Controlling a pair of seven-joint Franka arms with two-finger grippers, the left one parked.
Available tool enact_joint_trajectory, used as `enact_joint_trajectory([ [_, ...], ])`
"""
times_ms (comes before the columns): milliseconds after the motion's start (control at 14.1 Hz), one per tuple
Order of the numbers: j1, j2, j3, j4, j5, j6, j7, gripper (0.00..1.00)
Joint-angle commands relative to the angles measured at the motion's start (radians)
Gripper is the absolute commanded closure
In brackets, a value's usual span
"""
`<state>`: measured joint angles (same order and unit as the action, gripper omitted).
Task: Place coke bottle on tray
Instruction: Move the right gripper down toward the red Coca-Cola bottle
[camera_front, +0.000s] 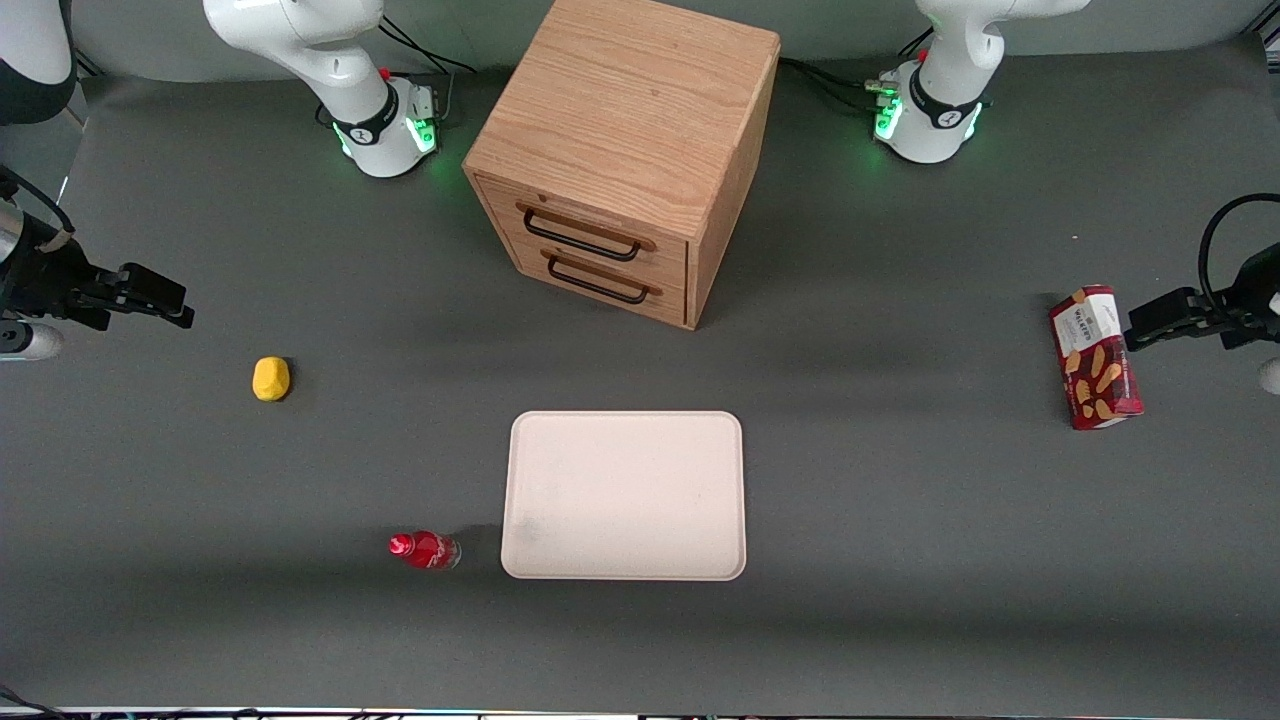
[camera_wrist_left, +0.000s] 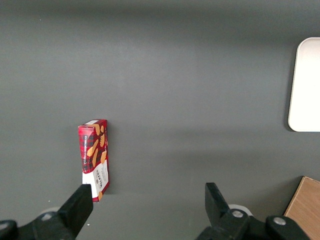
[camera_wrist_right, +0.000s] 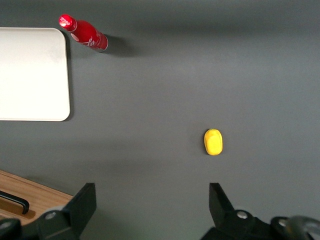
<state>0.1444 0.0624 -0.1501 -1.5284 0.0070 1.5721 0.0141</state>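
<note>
The coke bottle, small with a red cap and red label, stands upright on the grey table close beside the tray's near corner; it also shows in the right wrist view. The tray is flat, pale cream-pink and bare; one end of it shows in the right wrist view. My right gripper hangs open and empty high over the working arm's end of the table, farther from the front camera than the bottle and well apart from it. Its fingers stand wide apart.
A small yellow lump lies between my gripper and the bottle, also in the right wrist view. A wooden drawer cabinet stands farther back than the tray. A red snack box lies toward the parked arm's end.
</note>
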Motion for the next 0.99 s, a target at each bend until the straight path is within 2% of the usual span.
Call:
enact_joint_trajectory([
  [0,0.001,0.016,-0.005,0.03,0.021,-0.012,0.01,0.0],
  [213,0.001,0.031,-0.002,0.031,0.022,0.0,0.009,0.0],
  [354,0.011,0.052,0.039,0.04,0.008,0.003,0.01,0.0],
  [709,0.014,0.319,0.06,0.364,0.019,-0.04,0.062,0.0],
  [921,0.017,0.497,0.107,0.574,0.016,-0.035,0.111,0.0],
])
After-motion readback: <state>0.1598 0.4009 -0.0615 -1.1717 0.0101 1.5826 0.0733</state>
